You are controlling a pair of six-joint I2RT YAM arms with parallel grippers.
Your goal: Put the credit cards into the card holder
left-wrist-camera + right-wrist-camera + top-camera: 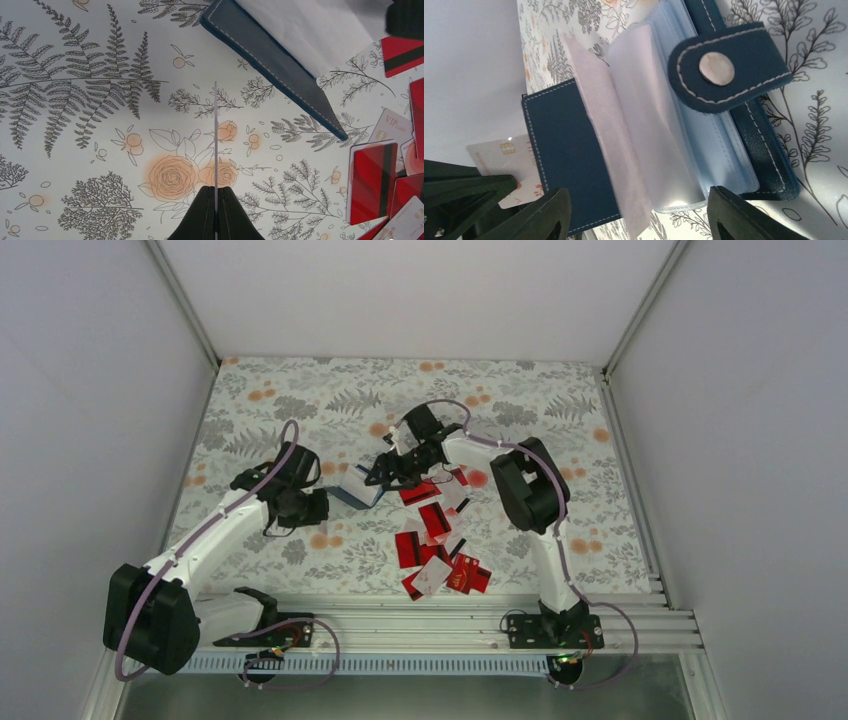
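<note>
Top external view: white walls enclose a floral-print table. Near its centre, between the two arms, the navy card holder is open. Its clear sleeves fan up from the cover, and its tab carries a pale snap. The right gripper has its fingers spread wide either side of the sleeves. The left gripper is clamped on one card, seen edge-on, just beside the holder. Loose credit cards, mostly red, lie scattered nearby.

Bright, even light; soft shadows; right wrist view blurred close-up, perhaps motion.
</note>
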